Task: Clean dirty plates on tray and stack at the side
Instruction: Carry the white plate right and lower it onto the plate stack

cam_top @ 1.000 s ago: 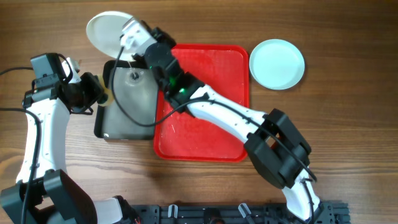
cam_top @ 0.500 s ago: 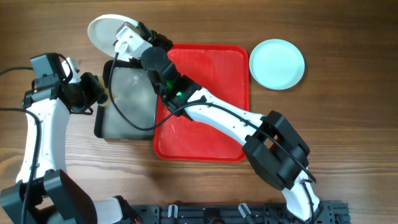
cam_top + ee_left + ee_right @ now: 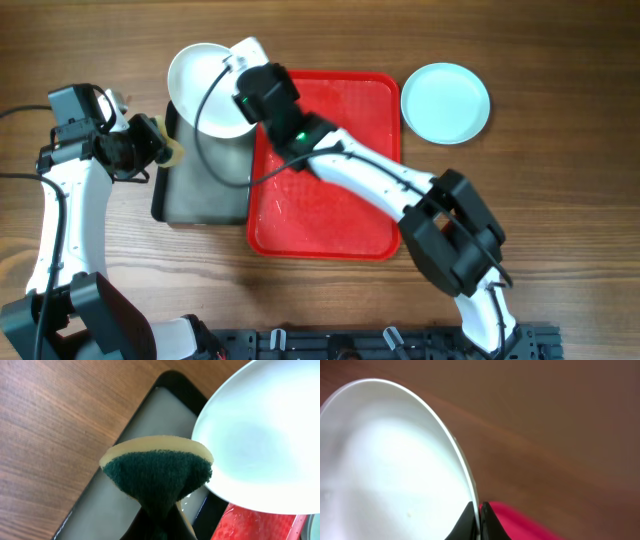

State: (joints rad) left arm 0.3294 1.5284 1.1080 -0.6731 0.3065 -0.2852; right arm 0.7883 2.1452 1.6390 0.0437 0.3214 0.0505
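Seen from above, your right gripper (image 3: 240, 72) reaches across the red tray (image 3: 330, 205) and is clenched on the rim of the white plate (image 3: 205, 75), which hangs tilted over the far end of the dark grey tray (image 3: 200, 190). The right wrist view shows the two fingers pinching only a thin edge of the rim. Your left gripper (image 3: 152, 145) is clamped on a sponge (image 3: 157, 472), yellow with a dark green scouring face, just beside the plate's near edge; whether they touch cannot be told. A pale aqua plate (image 3: 445, 103) sits on the table to the right of the red tray. The step in hand looks to be carrying the white plate to the aqua plate on the right. Bring the white plate over the aqua plate, and lower it on top. Move gently, because the grip on the rim is narrow and the plate may pivot or slip.
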